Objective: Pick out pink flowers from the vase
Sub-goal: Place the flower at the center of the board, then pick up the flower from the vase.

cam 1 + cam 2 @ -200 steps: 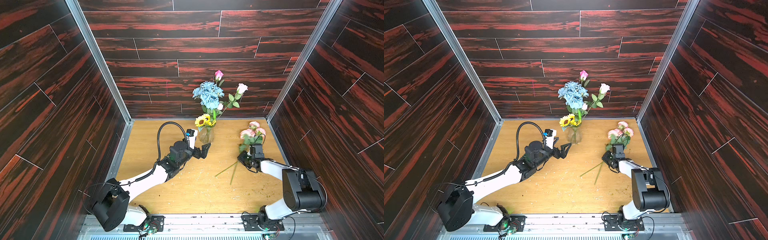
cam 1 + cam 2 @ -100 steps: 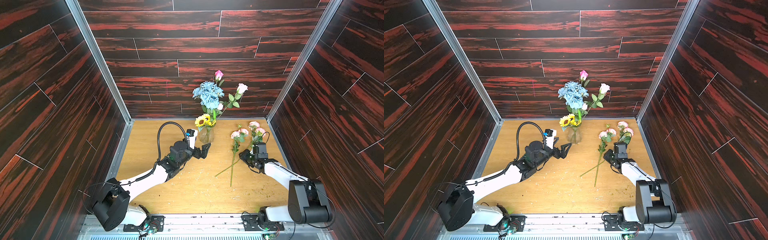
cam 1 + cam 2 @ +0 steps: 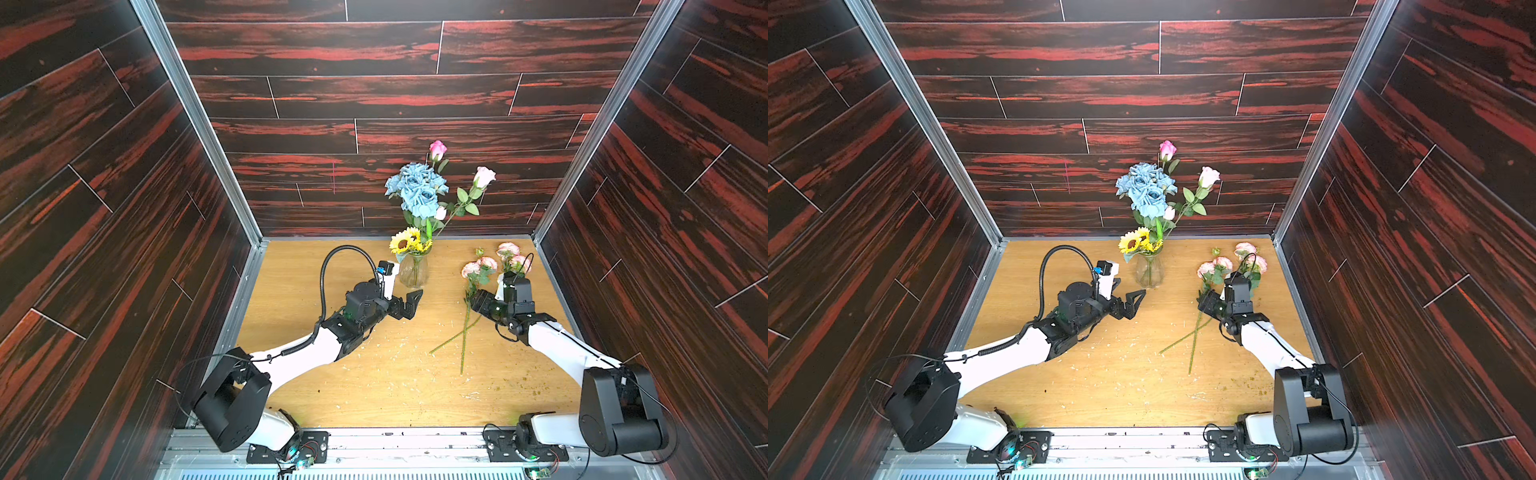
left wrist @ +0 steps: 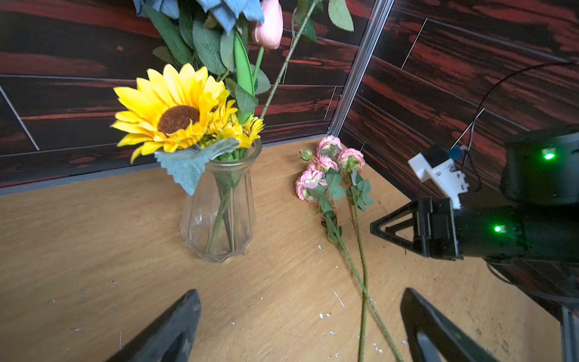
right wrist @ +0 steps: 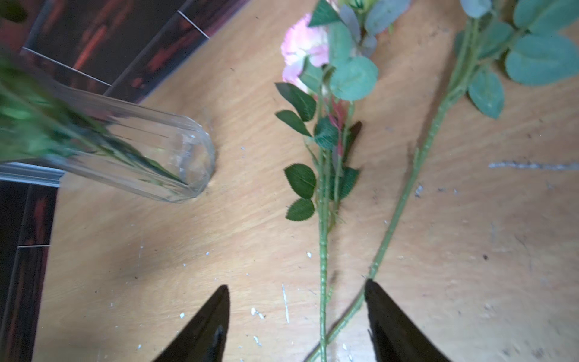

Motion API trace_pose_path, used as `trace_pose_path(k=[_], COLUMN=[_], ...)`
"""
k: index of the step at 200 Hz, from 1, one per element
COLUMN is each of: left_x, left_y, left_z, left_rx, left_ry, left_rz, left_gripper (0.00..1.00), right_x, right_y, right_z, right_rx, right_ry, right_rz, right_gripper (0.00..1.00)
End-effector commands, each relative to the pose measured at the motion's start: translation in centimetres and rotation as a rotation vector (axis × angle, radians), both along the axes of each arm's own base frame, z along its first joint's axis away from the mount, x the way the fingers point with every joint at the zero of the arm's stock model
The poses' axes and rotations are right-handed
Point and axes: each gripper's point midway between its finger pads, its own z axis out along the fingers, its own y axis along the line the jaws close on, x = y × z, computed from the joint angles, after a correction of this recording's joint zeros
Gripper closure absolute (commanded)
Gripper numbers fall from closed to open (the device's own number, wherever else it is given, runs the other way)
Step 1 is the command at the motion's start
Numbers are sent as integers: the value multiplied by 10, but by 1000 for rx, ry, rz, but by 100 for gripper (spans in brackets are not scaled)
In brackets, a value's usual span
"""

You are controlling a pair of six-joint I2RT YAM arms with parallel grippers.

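The clear glass vase (image 3: 413,272) (image 3: 1149,272) (image 4: 219,216) (image 5: 141,156) stands at the back middle of the wooden table. Two pink rosebuds (image 3: 437,148) (image 3: 484,176) still rise from it on long stems. Two pink flowers (image 3: 478,266) (image 3: 511,254) (image 4: 313,181) lie flat to the vase's right, their green stems (image 5: 322,244) crossing. My right gripper (image 3: 478,300) (image 3: 1206,301) (image 5: 297,286) hovers open over those stems, holding nothing. One stem runs between its jaws and the other passes beside one fingertip. My left gripper (image 3: 409,305) (image 3: 1133,303) (image 4: 300,296) is open and empty, just in front of the vase.
A light-blue rose cluster (image 3: 417,191) and yellow sunflowers (image 3: 405,243) (image 4: 175,109) share the vase. Dark wood walls close in the table on three sides, and the lying blooms are near the right wall (image 3: 552,257). Small crumbs (image 3: 399,345) litter the tabletop.
My right gripper has opened and let go of a pink flower stem. It now lies on the table, crossing the stem laid there earlier. The left arm has moved slightly.
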Motion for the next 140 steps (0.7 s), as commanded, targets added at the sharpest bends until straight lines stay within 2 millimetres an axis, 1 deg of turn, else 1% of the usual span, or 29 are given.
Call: trace_pose_path(k=[1, 17, 32, 47, 59, 70, 83, 86, 89, 90, 93, 104, 119, 127, 140], left_x=[6, 15, 25, 34, 41, 50, 65, 69, 71, 74, 79, 91, 102, 107, 112], left_y=[-8, -12, -16, -26, -35, -42, -49, -50, -50, -52, -55, -61, -74, -81, -95], left_z=[26, 29, 27, 29, 33, 38, 44, 48, 56, 50, 48, 56, 65, 67, 63], left_rx=[5, 52, 111, 175, 228, 269, 295, 295, 290, 299, 308, 317, 328, 337, 357], left_ry=[-78, -84, -97, -139, -177, -210, -240, -250, -264, -259, -260, -287, -330, -350, -387], left_rz=[-19, -7, 24, 38, 49, 61, 94, 103, 117, 117, 123, 143, 138, 123, 88], left_gripper=[0, 0, 0, 0, 0, 0, 0, 0, 0, 0, 0, 0, 0, 0, 0], right_x=[-11, -15, -17, -22, -27, -31, -35, -36, -37, -38, -39, -43, -46, -48, -51], right_y=[11, 12, 20, 27, 27, 21, 13, 11, 9, 9, 7, 1, -8, -13, -20], right_z=[0, 2, 9, 16, 24, 33, 45, 48, 50, 50, 52, 57, 60, 60, 61], right_rx=[4, 0, 10, -32, -80, -98, -108, -111, -112, -112, -112, -111, -124, -136, -144], right_ry=[-44, -64, -84, -119, -151, -180, -220, -229, -238, -239, -248, -270, -272, -266, -260], right_rz=[62, 67, 87, 93, 80, 54, 16, 6, -1, -4, -12, -39, -86, -109, -149], right_gripper=[27, 26, 26, 26, 26, 26, 26, 26, 26, 26, 26, 26, 27, 27, 27])
